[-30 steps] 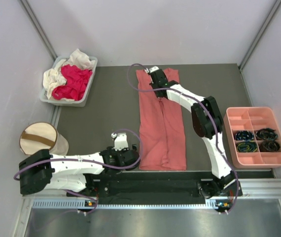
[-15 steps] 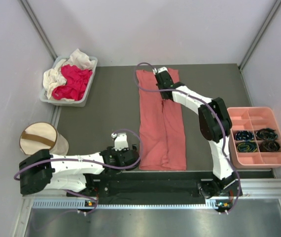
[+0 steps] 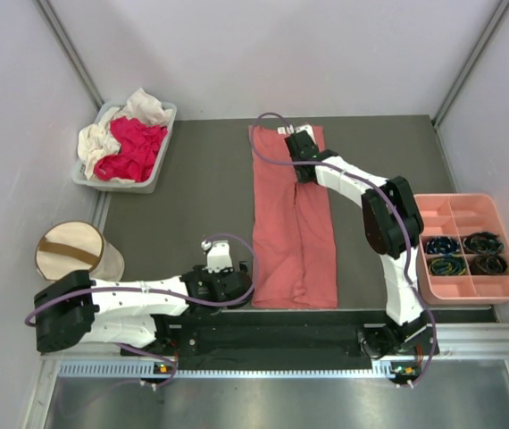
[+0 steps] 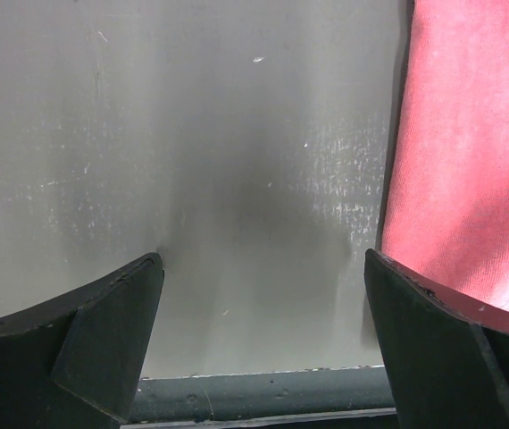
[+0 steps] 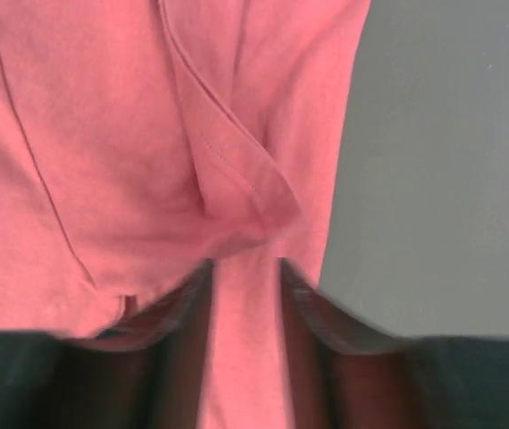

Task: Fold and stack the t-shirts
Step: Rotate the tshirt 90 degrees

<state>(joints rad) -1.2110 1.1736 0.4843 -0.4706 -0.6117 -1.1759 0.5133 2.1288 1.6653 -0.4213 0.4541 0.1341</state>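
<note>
The salmon-pink t-shirt [image 3: 292,232] lies as a long narrow strip down the middle of the dark table mat. My right gripper [image 3: 297,143] hovers over its far end near the right edge. Its jaws stand slightly apart, open, and a raised fold of the shirt [image 5: 237,179] lies just ahead of the fingertips. My left gripper [image 3: 238,288] rests open on the mat beside the shirt's near left corner [image 4: 469,134], holding nothing. A magenta-red t-shirt [image 3: 134,147] and a cream-white one [image 3: 98,143] lie crumpled in a grey tub [image 3: 163,121] at the far left.
A cream drum-shaped fabric bin [image 3: 71,250] with a brown strap stands at the left edge. A pink compartment tray [image 3: 504,290] holding dark coiled items sits at the right. Grey walls close in the back and both sides.
My right gripper has slid right and a little nearer over the shirt's far end, and its jaws have parted. The left arm has not moved.
</note>
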